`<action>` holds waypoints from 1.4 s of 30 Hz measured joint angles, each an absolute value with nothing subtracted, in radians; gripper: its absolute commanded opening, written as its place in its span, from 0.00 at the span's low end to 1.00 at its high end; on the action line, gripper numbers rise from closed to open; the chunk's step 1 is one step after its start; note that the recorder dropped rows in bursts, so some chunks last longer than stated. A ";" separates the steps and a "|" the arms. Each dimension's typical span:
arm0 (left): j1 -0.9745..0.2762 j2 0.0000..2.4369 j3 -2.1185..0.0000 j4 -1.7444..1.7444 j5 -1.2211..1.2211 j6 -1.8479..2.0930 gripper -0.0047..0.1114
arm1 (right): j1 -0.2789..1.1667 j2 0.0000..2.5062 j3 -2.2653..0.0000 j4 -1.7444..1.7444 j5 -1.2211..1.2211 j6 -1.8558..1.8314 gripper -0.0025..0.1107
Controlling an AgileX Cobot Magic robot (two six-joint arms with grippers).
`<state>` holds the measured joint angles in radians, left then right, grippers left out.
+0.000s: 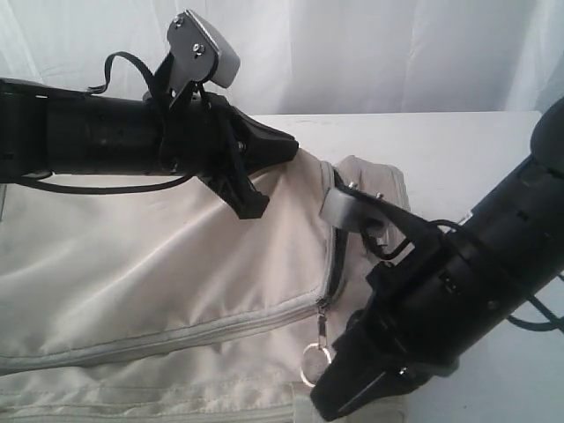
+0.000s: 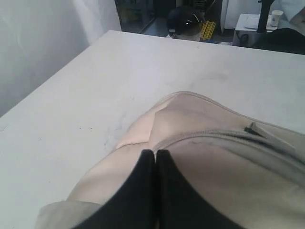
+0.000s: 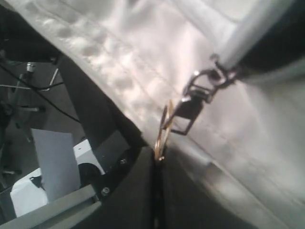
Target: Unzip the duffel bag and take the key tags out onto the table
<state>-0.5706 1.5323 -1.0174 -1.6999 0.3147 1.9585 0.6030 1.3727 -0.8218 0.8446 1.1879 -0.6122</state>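
Exterior: duffel bag (image 1: 159,264) fills lower left of bench (image 1: 458,150), zip (image 1: 220,328) mostly closed, key tags unseen. Left wrist: left gripper (image 2: 155,155) together, seemingly pinching duffel bag. Right wrist: right gripper (image 3: 155,162) clamped on pull ring (image 3: 164,124); thin ring may slip out, stalling zip

Exterior close over duffel bag (image 1: 159,282); left wrist looks across table (image 2: 95,86); right wrist tight on pull ring (image 3: 164,129).

White table (image 2: 86,90), few faint dark specks (image 2: 90,128), cream duffel bag (image 1: 150,264) lying spread across it
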 measured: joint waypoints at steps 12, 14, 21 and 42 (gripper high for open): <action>-0.571 1.532 -1.020 -1.707 0.316 1.958 0.04 | 0.838 1.395 -0.805 1.058 1.201 -0.710 0.02; -0.571 1.532 -1.020 -1.707 0.321 1.958 0.04 | 0.847 1.408 -0.805 1.058 1.189 -0.715 0.02; -0.569 1.532 -1.023 -1.711 0.348 1.958 0.34 | 0.849 1.407 -0.842 1.047 1.211 -0.719 0.12; -0.569 1.358 -1.026 -1.623 0.368 1.929 0.54 | 0.728 1.232 -1.084 0.249 1.114 -0.328 0.48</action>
<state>-0.5687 1.3582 -1.0260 -1.6230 0.3683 1.9294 0.7276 1.2321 -1.0844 0.2490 1.1138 -0.3283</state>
